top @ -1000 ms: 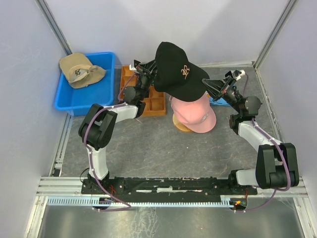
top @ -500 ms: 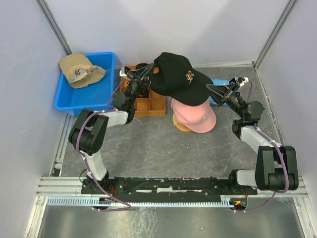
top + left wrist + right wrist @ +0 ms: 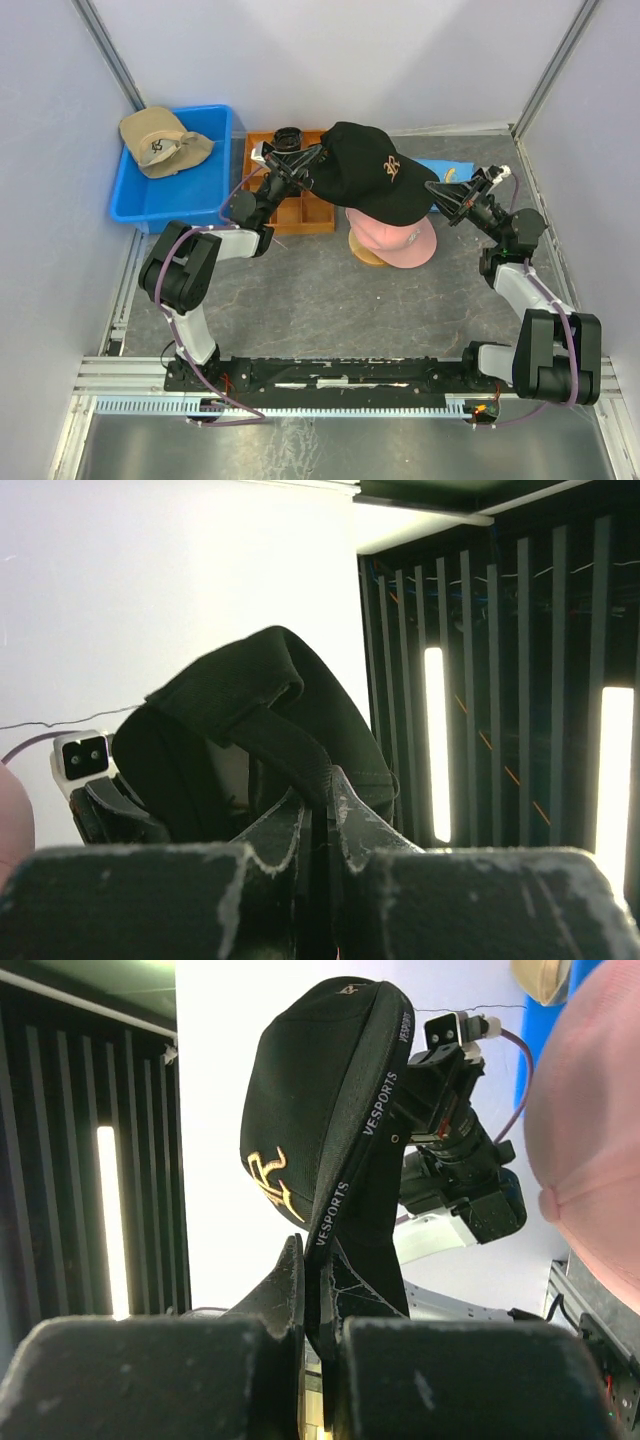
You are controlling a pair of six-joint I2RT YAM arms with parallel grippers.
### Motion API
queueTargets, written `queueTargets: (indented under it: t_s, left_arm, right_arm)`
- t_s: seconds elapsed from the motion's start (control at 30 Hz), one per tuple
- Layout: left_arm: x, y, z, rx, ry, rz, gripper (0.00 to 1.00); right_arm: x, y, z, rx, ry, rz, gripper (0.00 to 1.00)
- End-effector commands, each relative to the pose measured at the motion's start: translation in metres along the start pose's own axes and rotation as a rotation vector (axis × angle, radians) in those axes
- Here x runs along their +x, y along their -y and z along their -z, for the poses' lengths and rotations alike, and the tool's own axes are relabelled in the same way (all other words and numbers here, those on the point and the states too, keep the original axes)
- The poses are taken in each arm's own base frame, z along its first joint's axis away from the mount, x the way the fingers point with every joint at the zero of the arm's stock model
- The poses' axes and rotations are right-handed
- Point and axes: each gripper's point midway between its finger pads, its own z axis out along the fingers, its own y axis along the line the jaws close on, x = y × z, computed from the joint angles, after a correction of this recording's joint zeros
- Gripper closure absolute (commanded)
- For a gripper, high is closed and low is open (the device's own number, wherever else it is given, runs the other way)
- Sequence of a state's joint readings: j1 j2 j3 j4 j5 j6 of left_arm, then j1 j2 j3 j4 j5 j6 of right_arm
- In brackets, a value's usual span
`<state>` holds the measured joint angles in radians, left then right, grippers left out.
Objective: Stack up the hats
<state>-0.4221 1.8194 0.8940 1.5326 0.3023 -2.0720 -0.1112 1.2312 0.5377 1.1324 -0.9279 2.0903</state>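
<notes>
While left hand, right hand pinch 1 black cap, 1 pink cap, 1 tan cap rest.

My left arm, seven o'clock, and right arm, four o'clock, show white links, black joints and looping purple cables. I see my right gripper has black fingers, scuffed whitish.

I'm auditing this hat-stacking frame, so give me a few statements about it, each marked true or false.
1. The left hand and the right hand both grip the black cap. True.
2. The tan cap lies on the pink cap. False: it lies in the blue bin.
3. From above, the black cap covers part of the pink cap. True.
4. The right hand is open. False: it is shut on the black cap's edge.
</notes>
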Motion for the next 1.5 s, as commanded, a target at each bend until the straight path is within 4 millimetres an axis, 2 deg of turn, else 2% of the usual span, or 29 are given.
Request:
queueTargets:
  t_s: [0.0, 0.07, 0.27, 0.37, 0.43, 0.53, 0.6, 0.63, 0.67, 0.77, 0.83, 1.0, 1.1, 1.23, 1.47]
  left_arm:
    - [0.031, 0.054, 0.009, 0.14, -0.163, 0.214, 0.97]
    - [0.029, 0.049, 0.004, 0.133, -0.177, 0.22, 0.97]
    - [0.022, 0.058, -0.019, 0.187, -0.217, 0.217, 0.97]
    - [0.019, 0.06, -0.025, 0.204, -0.225, 0.223, 0.97]
    - [0.017, 0.059, -0.029, 0.206, -0.236, 0.224, 0.97]
    - [0.017, 0.058, -0.032, 0.204, -0.253, 0.228, 0.97]
    - [0.016, 0.055, -0.034, 0.192, -0.255, 0.222, 0.97]
    - [0.017, 0.053, -0.035, 0.179, -0.258, 0.214, 0.97]
    - [0.017, 0.053, -0.036, 0.175, -0.263, 0.206, 0.97]
    - [0.017, 0.054, -0.039, 0.179, -0.271, 0.196, 0.97]
    - [0.02, 0.057, -0.042, 0.185, -0.286, 0.185, 0.97]
    - [0.03, 0.057, -0.046, 0.159, -0.333, 0.148, 0.97]
    - [0.033, 0.05, -0.041, 0.145, -0.347, 0.142, 0.97]
    - [0.03, 0.032, -0.027, 0.107, -0.341, 0.169, 0.97]
    - [0.025, -0.003, -0.012, 0.012, -0.329, 0.154, 0.97]
  right_arm:
    - [-0.007, -0.02, -0.003, 0.019, -0.008, -0.278, 1.0]
    - [-0.017, -0.022, -0.006, 0.007, 0.016, -0.301, 1.0]
    - [-0.053, -0.063, -0.022, 0.015, 0.081, -0.184, 1.0]
    - [-0.063, -0.068, -0.016, 0.038, 0.101, -0.151, 1.0]
    - [-0.068, -0.054, -0.006, 0.099, 0.124, -0.136, 1.0]
    - [-0.073, -0.008, 0.012, 0.258, 0.161, -0.14, 1.0]
    - [-0.068, 0.027, 0.038, 0.505, 0.201, -0.109, 1.0]
    - [-0.065, 0.034, 0.057, 0.67, 0.222, -0.011, 1.0]
    - [-0.066, 0.034, 0.068, 0.728, 0.238, 0.011, 1.0]
    - [-0.064, 0.02, 0.056, 0.592, 0.26, -0.033, 1.0]
    - [-0.053, 0.021, 0.061, 0.585, 0.27, -0.031, 1.0]
    - [-0.017, 0.038, 0.081, 0.619, 0.281, -0.031, 1.0]
    - [-0.008, 0.052, 0.089, 0.614, 0.3, -0.027, 1.0]
    - [-0.015, 0.062, 0.092, 0.606, 0.326, -0.005, 1.0]
    - [-0.032, 0.054, 0.084, 0.581, 0.331, 0.095, 1.0]
